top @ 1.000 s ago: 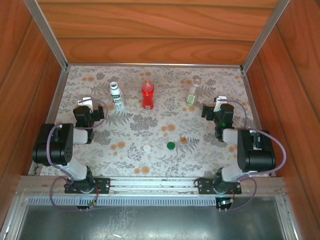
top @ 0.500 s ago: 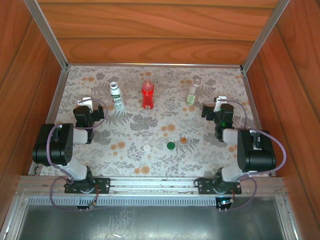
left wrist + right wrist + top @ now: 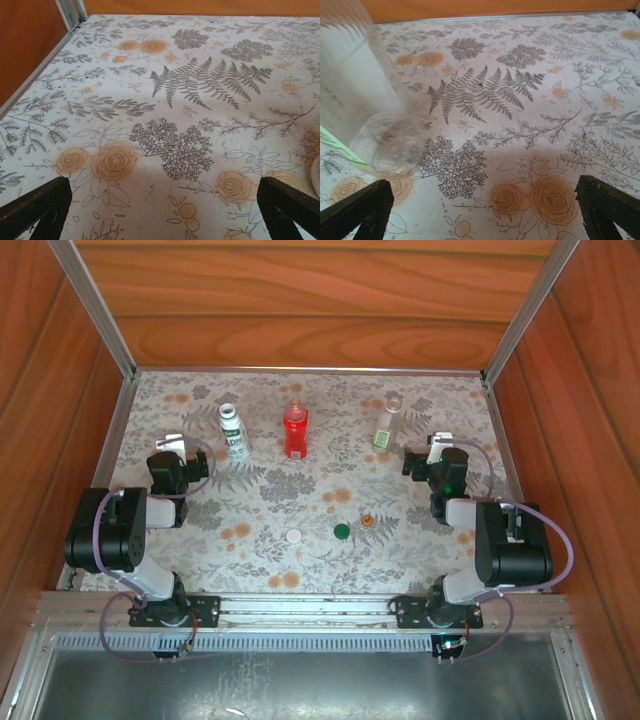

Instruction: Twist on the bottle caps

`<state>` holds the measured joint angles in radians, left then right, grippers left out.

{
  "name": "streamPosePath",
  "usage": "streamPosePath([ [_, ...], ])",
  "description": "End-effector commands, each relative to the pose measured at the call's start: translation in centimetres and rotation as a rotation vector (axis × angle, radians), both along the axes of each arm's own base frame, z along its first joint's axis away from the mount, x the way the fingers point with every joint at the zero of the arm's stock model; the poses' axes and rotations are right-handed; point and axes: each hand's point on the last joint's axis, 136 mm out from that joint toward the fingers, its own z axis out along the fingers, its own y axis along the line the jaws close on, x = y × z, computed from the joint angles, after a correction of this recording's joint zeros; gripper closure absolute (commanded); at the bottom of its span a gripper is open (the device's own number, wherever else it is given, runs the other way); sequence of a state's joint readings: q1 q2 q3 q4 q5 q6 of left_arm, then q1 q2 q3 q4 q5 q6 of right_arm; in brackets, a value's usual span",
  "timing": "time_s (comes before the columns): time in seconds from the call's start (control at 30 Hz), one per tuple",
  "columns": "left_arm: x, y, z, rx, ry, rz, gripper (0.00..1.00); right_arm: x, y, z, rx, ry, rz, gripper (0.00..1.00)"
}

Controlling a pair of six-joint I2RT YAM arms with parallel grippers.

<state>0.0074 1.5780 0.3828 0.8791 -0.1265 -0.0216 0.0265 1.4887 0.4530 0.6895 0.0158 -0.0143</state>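
- Caps lie loose on the surface (image 3: 270, 490), in the near row: white cap (image 3: 293, 535), green cap (image 3: 342, 531), orange cap (image 3: 367, 520).
- Left jaws and right jaws stand wide and empty; better to pinch one cap by its rim, level.
- Bottles stand upright behind: white bottle (image 3: 233, 432), red bottle (image 3: 295, 430), clear bottle (image 3: 386, 426); the other arm should steady the body.

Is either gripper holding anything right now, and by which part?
Nothing is held. The left gripper is open over bare cloth; the right gripper is open too, with the clear bottle standing ahead to its left, outside its fingers.
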Motion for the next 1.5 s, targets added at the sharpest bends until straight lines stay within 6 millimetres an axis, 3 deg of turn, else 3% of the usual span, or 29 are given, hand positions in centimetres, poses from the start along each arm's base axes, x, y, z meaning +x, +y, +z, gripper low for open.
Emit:
streamPosePath([
  [0.0,0.0,-0.6,2.5,0.008,-0.066,-0.036,0.0,-1.2,0.9,2.8,-0.01,-0.026,0.057,0.0],
  [0.17,-2.1,-0.5,5.2,0.033,-0.127,0.0,0.0,-3.5,1.9,6.7,0.001,-0.063,0.102,0.0],
  [0.33,-4.0,-3.4,8.3,0.104,-0.181,-0.067,0.0,-5.7,4.6,11.1,-0.007,-0.114,0.208,0.0],
  [0.53,-4.9,-9.3,11.6,0.051,-0.247,-0.331,0.0,-8.4,11.2,15.2,0.003,-0.186,0.453,0.0],
  [0.77,-3.2,-12.5,12.5,-0.043,-0.254,-0.469,0.0,-14.5,21.9,19.5,0.093,-0.249,0.913,0.0],
  [0.9,-1.8,-12.7,12.1,-0.031,-0.271,-0.464,0.0,-16.5,26.7,19.9,0.054,-0.269,1.042,0.0],
  [1.1,0.5,-12.6,10.6,-0.022,-0.259,-0.446,0.0,-17.7,31.9,19.6,0.089,-0.264,1.158,0.0],
  [1.27,2.7,-13.1,9.3,-0.063,-0.245,-0.452,0.0,-17.4,34.5,17.6,0.068,-0.216,1.177,0.0],
  [1.47,4.7,-13.3,8.1,-0.093,-0.244,-0.446,0.0,-17.3,35.5,16.2,0.074,-0.181,1.183,0.0],
])
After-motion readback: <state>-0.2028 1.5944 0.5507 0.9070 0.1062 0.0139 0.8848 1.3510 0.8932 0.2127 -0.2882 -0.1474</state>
